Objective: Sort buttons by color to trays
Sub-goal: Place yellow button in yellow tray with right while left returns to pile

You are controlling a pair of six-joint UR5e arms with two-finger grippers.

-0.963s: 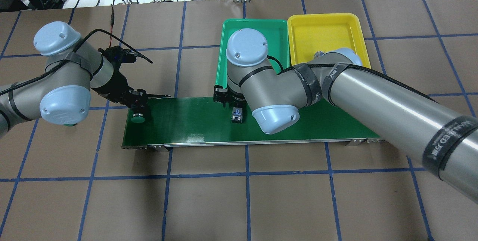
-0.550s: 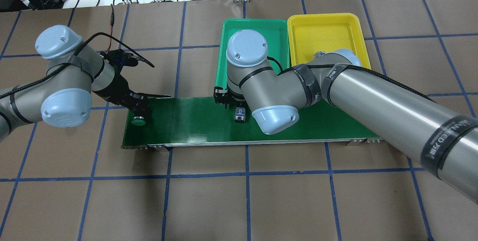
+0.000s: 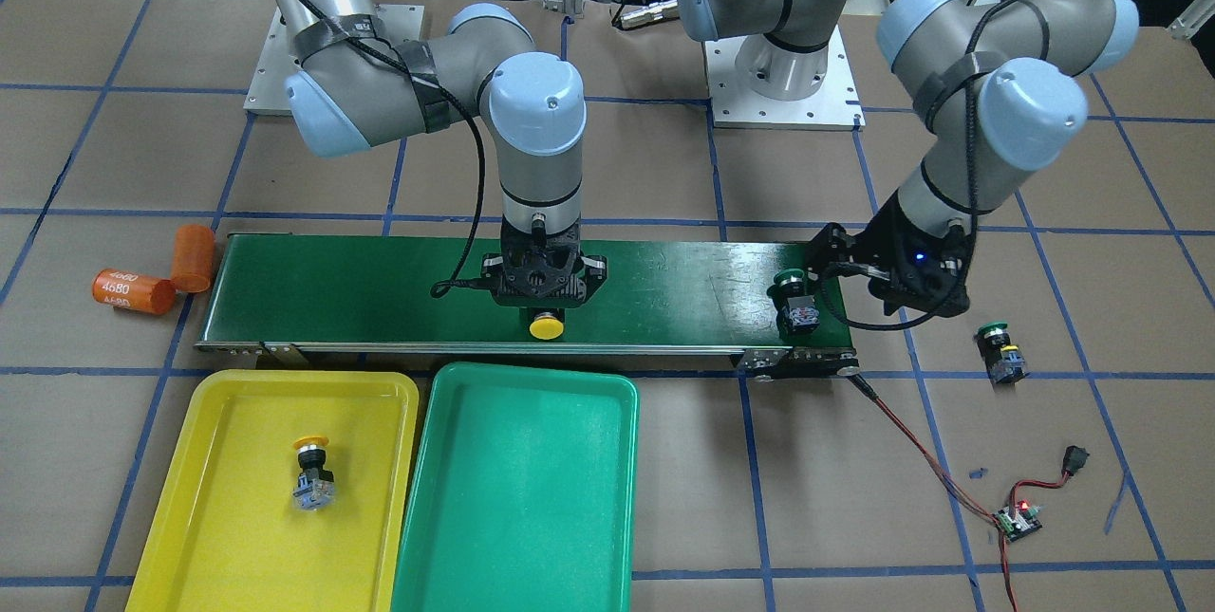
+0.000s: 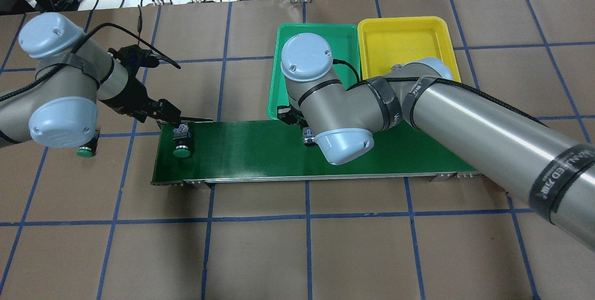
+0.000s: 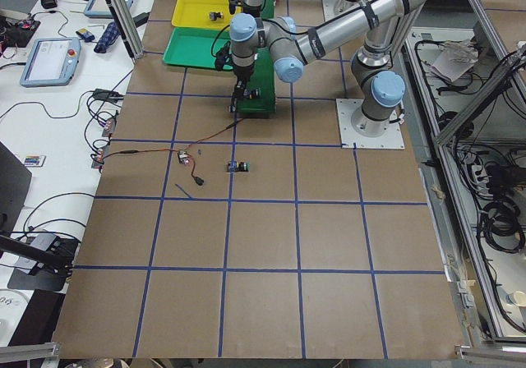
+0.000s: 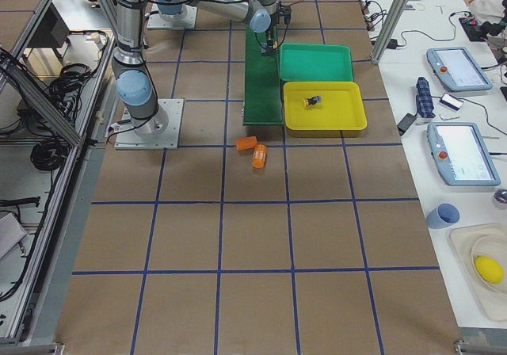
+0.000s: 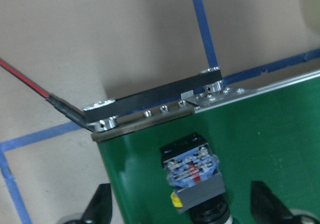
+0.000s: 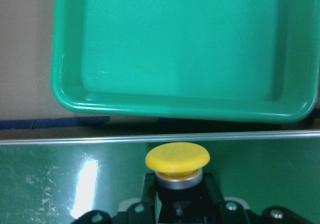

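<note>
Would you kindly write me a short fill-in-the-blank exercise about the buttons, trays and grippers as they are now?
The yellow tray holds ___ button. The green tray is ___. The button in the shut right gripper has a ___ cap. The button nearest the open left gripper has a ___ cap.
Missing words: one; empty; yellow; green.

The table (image 3: 664,460) is covered in brown, gridded with blue lines. The belt (image 3: 361,289) is finished dark green. One yellow tray (image 3: 218,536) and one green tray (image 3: 513,498) are recorded. A yellow-capped button (image 3: 547,327) and a green-capped button (image 3: 795,301) are noted. The orange cylinders (image 3: 133,291) appear white-lettered.
</note>
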